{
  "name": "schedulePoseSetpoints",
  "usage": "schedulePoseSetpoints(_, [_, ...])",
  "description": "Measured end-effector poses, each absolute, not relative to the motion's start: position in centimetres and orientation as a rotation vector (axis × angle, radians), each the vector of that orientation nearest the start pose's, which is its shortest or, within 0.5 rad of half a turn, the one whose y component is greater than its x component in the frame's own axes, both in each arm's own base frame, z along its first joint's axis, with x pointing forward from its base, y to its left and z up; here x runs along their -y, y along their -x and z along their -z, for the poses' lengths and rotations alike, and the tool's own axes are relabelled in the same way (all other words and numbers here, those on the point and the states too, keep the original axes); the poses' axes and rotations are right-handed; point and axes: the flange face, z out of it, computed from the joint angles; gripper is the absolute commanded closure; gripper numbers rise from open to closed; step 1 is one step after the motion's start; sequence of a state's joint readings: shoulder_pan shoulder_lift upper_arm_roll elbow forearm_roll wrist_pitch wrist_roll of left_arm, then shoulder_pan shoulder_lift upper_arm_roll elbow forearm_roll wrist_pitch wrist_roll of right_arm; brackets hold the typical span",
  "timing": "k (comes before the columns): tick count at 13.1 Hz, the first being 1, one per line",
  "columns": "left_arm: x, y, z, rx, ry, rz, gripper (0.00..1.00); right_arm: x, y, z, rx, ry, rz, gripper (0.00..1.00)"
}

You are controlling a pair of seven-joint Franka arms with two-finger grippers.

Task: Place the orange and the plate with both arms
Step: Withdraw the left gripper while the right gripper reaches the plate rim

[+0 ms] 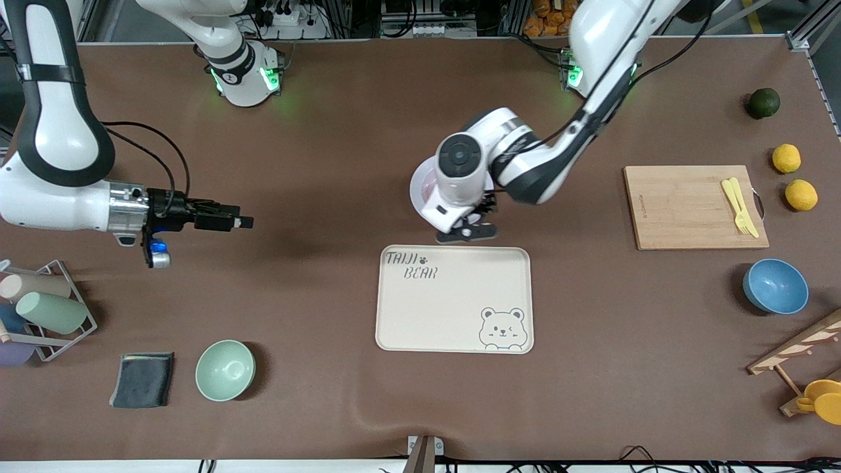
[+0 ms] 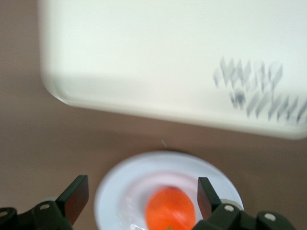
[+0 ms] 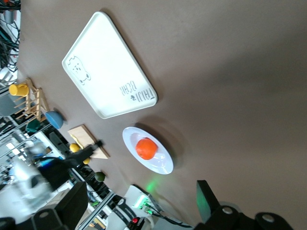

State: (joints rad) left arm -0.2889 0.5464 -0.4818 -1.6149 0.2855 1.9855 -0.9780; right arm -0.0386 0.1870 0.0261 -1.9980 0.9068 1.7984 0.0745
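You can read "TAIJI BEAR" on the cream tray (image 1: 453, 299). It stands upright to the front camera at the tray's upper corner toward the right arm's end, with a paw print beside it and a bear face in the lower corner toward the left arm's end. The tray's long side runs from one arm's end of the bench (image 1: 315, 164) to the other.

The plate (image 1: 419, 187) lies flat at the frame's centre, just above the tray's upper edge and apart from it. The orange (image 2: 170, 208) sits in its well. Both are round, so neither has a long axis.

Your left hand (image 1: 466, 231) hangs over the plate with its fingers (image 2: 76, 197) spread wide, gripping nothing. The wrist hides most of the plate from the front camera.

Your right hand (image 1: 240, 222) waits at mid-height over bare bench, its fingers parted, inward of the cup rack (image 1: 46, 309).

Toward the left arm's end are a wooden board (image 1: 683, 207) carrying yellow cutlery (image 1: 739, 207), two lemons (image 1: 786, 158), a dark green fruit (image 1: 763, 103) and a blue bowl (image 1: 775, 286). A mint bowl (image 1: 225, 370) and grey cloth (image 1: 142, 379) lie low in the frame.
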Motion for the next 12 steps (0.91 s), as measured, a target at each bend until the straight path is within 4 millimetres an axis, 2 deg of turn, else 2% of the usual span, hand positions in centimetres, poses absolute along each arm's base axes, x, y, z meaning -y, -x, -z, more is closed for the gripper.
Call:
schedulePoseSetpoints(3, [35.9, -56.2, -39.1, 0.224, 3.038, 0.025, 0.0, -9.1, -55.1, -34.0, -0.532, 2.17, -0.398, 0.0])
schedulePoseSetpoints(6, [28.1, -59.0, -43.8, 0.175, 3.016, 0.046, 0.0, -14.3, -52.0, -29.6, -0.493, 2.085, -0.304, 0.0])
schedulePoseSetpoints(8, [22.6, -59.7, -47.5, 0.113, 3.019, 0.016, 0.0, -18.8, -50.0, -28.2, -0.495, 2.074, -0.268, 0.0])
schedulePoseSetpoints(10, [18.0, -59.5, -50.3, 0.04, 3.01, -0.033, 0.0, -23.5, -47.9, -27.4, -0.484, 2.067, -0.231, 0.0])
schedulePoseSetpoints(12, [13.2, -58.9, -52.9, -0.03, 3.031, -0.081, 0.0, -27.4, -45.4, -25.4, -0.445, 2.054, -0.191, 0.0])
